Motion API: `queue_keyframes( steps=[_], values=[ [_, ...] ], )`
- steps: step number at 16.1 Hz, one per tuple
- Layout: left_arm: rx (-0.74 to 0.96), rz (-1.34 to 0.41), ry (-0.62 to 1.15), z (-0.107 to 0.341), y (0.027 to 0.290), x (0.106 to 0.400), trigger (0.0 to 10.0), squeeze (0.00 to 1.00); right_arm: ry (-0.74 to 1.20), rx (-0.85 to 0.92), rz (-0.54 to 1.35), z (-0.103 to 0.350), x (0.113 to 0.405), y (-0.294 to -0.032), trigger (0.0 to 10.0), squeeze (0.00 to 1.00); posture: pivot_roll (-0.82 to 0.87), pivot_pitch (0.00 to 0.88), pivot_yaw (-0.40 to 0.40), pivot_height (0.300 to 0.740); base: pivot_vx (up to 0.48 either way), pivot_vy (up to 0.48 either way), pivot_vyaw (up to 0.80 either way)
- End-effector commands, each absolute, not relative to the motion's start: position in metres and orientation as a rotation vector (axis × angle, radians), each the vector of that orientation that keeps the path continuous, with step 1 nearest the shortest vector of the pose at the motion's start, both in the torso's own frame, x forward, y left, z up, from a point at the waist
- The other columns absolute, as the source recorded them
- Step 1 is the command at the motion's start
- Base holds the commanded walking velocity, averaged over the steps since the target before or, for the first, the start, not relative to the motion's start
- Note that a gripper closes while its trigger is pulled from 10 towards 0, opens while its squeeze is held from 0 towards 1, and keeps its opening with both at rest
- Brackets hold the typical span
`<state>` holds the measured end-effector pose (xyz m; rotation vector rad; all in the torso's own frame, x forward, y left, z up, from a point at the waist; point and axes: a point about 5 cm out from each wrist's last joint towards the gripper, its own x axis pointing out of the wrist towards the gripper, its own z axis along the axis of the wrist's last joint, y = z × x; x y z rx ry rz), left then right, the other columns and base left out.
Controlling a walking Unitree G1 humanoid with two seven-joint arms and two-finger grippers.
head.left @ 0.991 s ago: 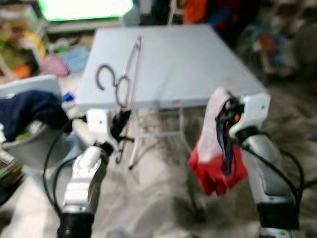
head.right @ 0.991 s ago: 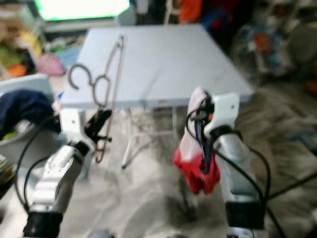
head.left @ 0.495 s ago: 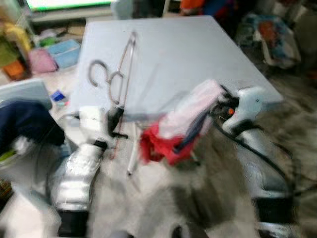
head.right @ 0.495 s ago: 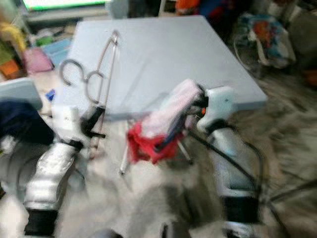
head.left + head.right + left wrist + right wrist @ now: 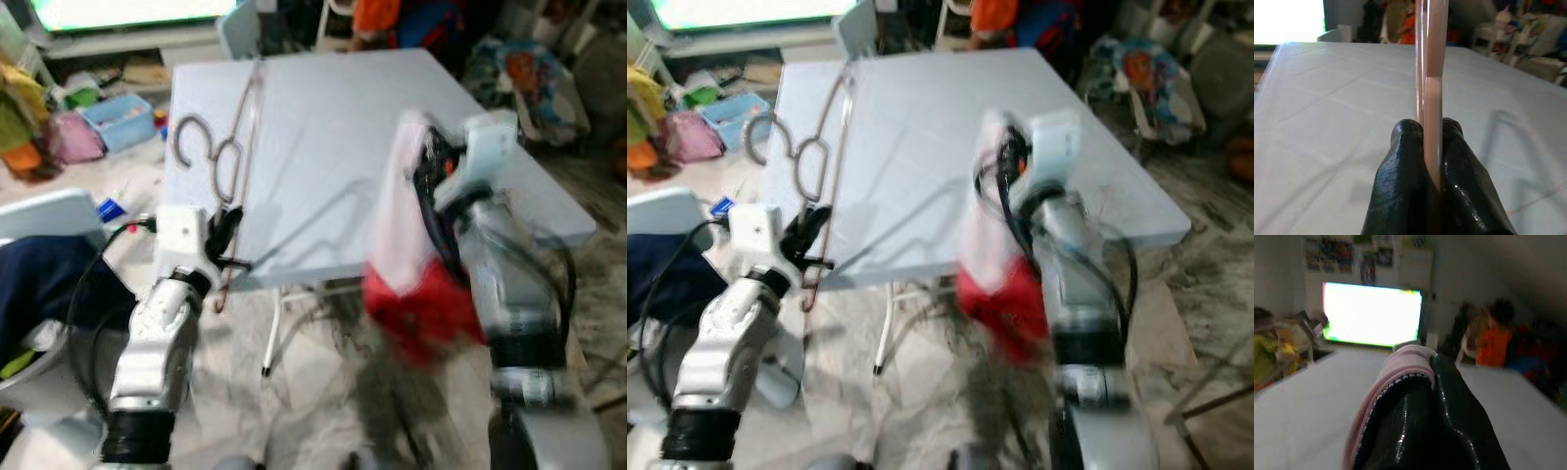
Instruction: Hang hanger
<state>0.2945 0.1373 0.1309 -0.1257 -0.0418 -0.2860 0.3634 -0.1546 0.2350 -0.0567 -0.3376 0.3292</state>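
A thin pinkish hanger [image 5: 248, 117] with a grey hook stands tilted over the left edge of the pale blue table [image 5: 323, 117]. My left gripper [image 5: 225, 240] is shut on its lower bar; the left wrist view has both black fingers [image 5: 1400, 161] pinched on the pink rod [image 5: 1432, 58]. Raised over the table's right front part, my right gripper [image 5: 428, 171] is shut on a pink and red garment [image 5: 407, 255], which hangs down past the table edge. In the right wrist view the pink cloth [image 5: 1396, 377] wraps the black fingers [image 5: 1449, 401].
A grey basket holding dark blue clothes [image 5: 39, 284] sits at my left. A bright screen [image 5: 127, 10] glows beyond the table, with a blue bin [image 5: 118, 122] and toys on the floor. Bags and clutter [image 5: 539, 78] crowd the right. White folding legs [image 5: 274, 323] stand under the table.
My right arm swung the garment leftward, then back right and higher over the table. The view has shifted closer to the table. My left gripper keeps hold of the hanger.
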Motion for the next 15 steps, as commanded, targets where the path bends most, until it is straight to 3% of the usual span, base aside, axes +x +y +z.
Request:
queue_keyframes(
  steps=[1,6,8,12,15],
  values=[
    [-0.099,-0.274,-0.022,0.128,0.137,0.291,10.0,0.00,-0.384,-0.074,0.359,0.257,0.378,-0.148,10.0,0.00,0.08,0.034,-0.043,0.740,0.000,0.000,0.00],
    [-0.097,-0.268,0.007,0.121,0.135,0.281,10.0,0.00,-0.415,-0.153,0.370,0.309,0.410,-0.128,10.0,0.00,0.11,0.043,-0.068,0.740,0.000,0.000,0.00],
    [-0.096,-0.262,0.009,0.120,0.133,0.279,10.0,0.00,-0.430,-0.154,0.262,0.342,0.419,-0.131,10.0,0.00,0.12,0.047,-0.079,0.740,0.000,0.000,0.00],
    [-0.084,-0.217,0.008,0.120,0.134,0.276,10.0,0.00,-0.539,-0.245,-0.012,0.401,0.414,-0.154,10.0,0.00,0.14,0.055,-0.109,0.740,0.000,0.000,0.00],
    [-0.084,-0.210,0.016,0.117,0.133,0.272,10.0,0.00,-0.529,-0.251,-0.128,0.398,0.413,-0.179,10.0,0.00,0.14,0.059,-0.113,0.740,0.000,0.000,0.00]
  ],
)
